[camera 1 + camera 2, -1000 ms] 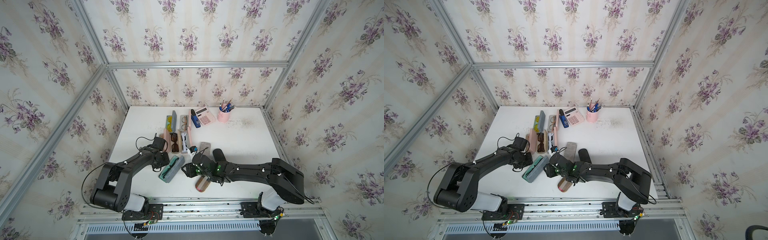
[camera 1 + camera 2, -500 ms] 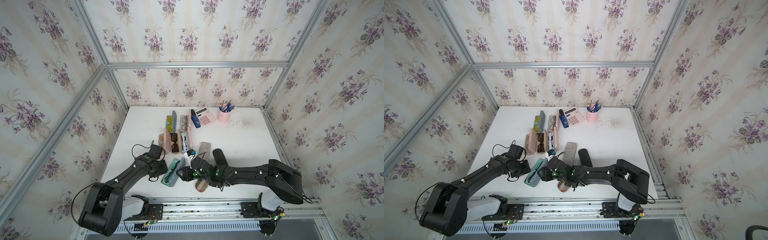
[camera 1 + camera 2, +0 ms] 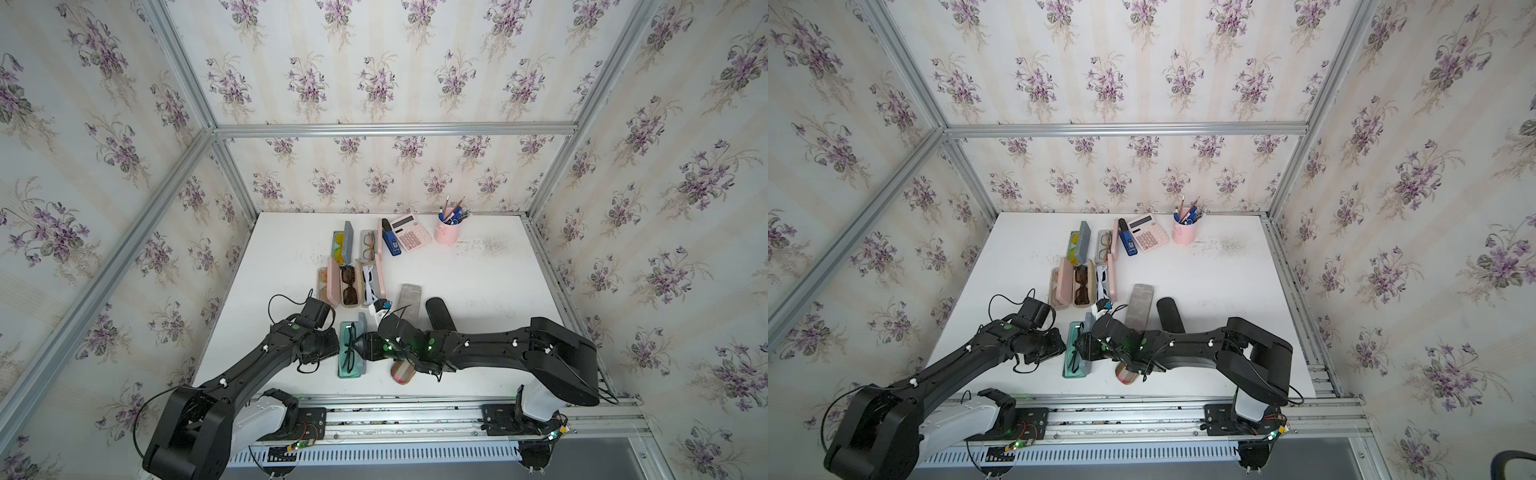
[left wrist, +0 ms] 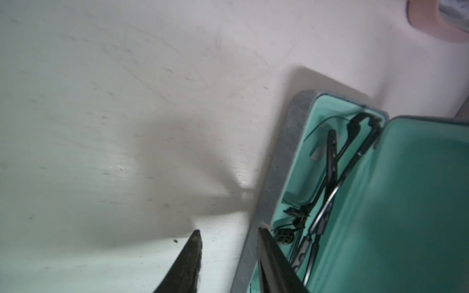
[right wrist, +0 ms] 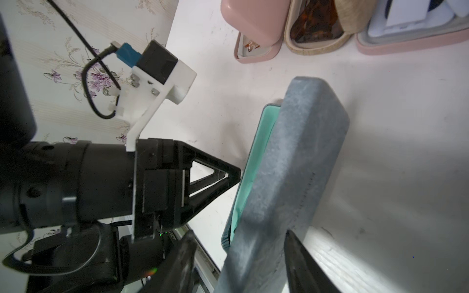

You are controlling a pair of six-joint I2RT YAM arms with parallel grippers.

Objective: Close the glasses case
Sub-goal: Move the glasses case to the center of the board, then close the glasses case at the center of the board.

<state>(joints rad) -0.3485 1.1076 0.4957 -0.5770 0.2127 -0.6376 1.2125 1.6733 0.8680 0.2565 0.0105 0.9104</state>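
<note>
The teal-lined glasses case [image 3: 351, 353] lies near the front of the white surface [image 3: 478, 282], between the two arms. It is apart from the row of other open cases [image 3: 351, 286] farther back. Black-framed glasses [image 4: 330, 177] lie folded inside it.

Over the last second the case has swung from a slant to lie almost straight, front to back, and has slid a little toward the front edge. The left arm has followed it round.

The grey lid [image 5: 291, 165] stands roughly upright on the hinge side, so the case is not shut. Whether the lid has dropped at all in that second is too small to tell in the top views.

The left fingers [image 4: 265, 243] are parted with nothing between them. One tip sits at the case's grey rim on the side away from the hinge, and the other is over bare surface.

The right fingers [image 5: 297, 256] are also spread and not clamped. They straddle the lid's grey back, and one looks to be touching it.

The pushing so far seems to have turned the case more than it folded the lid. With the case now squared against the left fingers, a further push from the right looks more likely to tip the lid over. The glasses sit low enough that they should not obstruct it.
</note>
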